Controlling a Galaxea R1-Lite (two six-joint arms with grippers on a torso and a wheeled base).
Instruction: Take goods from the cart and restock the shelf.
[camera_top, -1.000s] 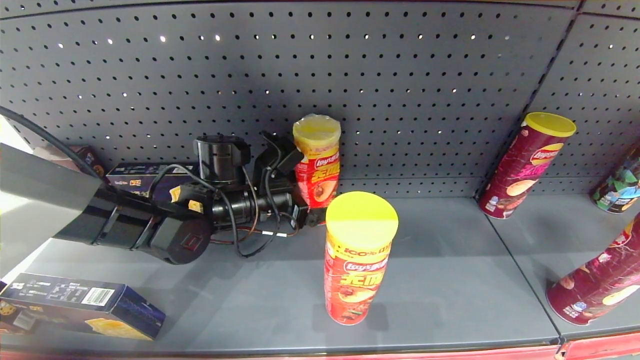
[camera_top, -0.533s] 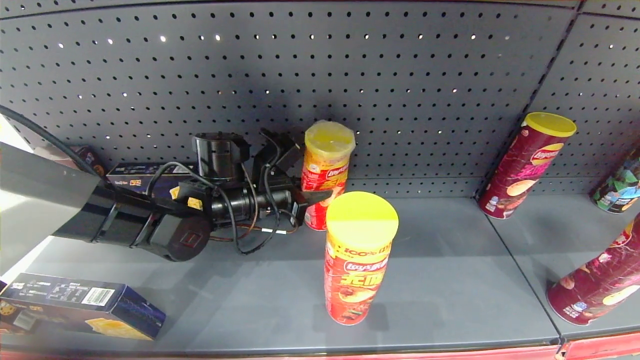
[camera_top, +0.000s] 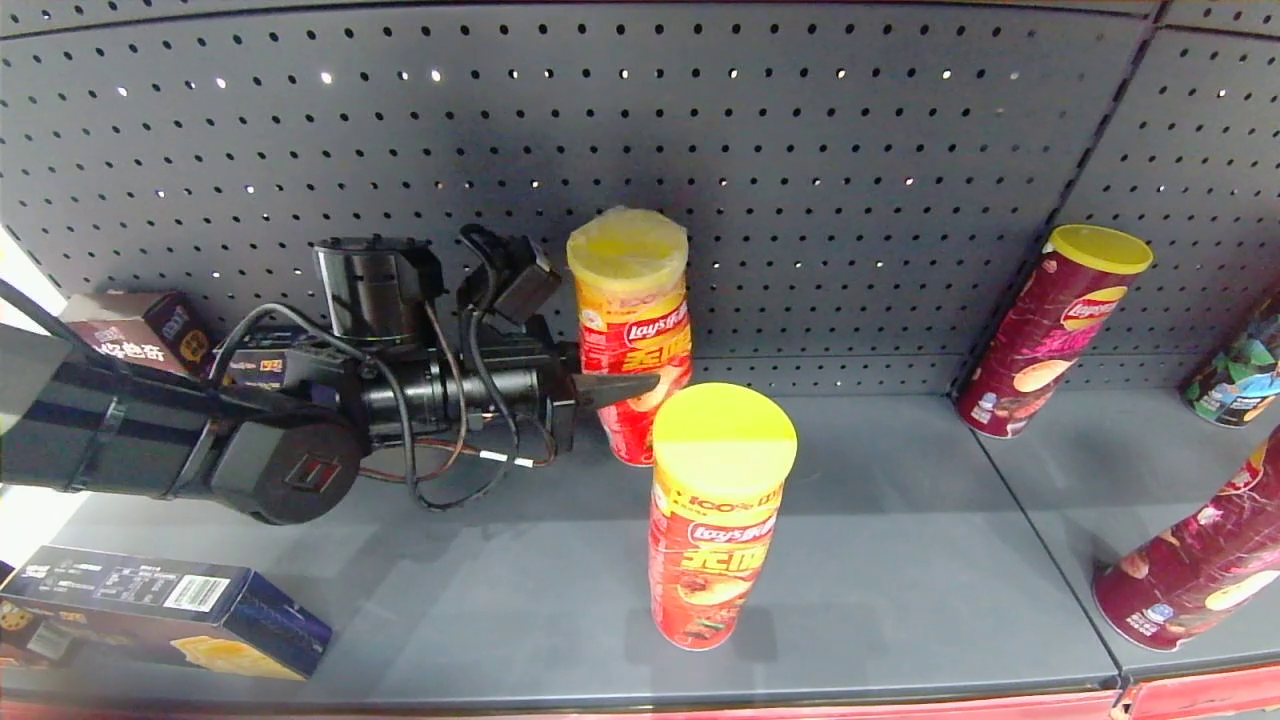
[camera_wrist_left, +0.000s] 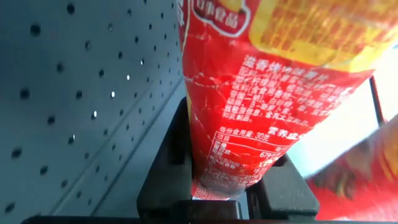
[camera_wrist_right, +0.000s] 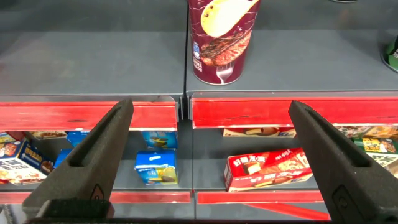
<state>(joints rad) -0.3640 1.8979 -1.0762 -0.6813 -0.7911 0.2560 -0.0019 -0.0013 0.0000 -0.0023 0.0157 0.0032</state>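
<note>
Your left tool (camera_top: 632, 383) pinched the rear can (camera_top: 628, 300), upright by the shelf's (camera_top: 900, 560) back edge, behind the front can (camera_top: 715, 520); your right tool (camera_wrist_right: 211, 106) was spread wide.

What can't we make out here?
Rear can base: head view, partly behind front can and left gripper; unclear if it rests on the shelf.
Dark box: head view, mostly behind the left arm.
Far-right can: head view, cut by the edge.
Lower-shelf boxes: right wrist view, print too small.

Red chip can (camera_wrist_left: 261, 93) clamped between black fingers of left claw (camera_wrist_left: 227, 179), grey perforated panel (camera_wrist_left: 62, 93) just beside
</note>
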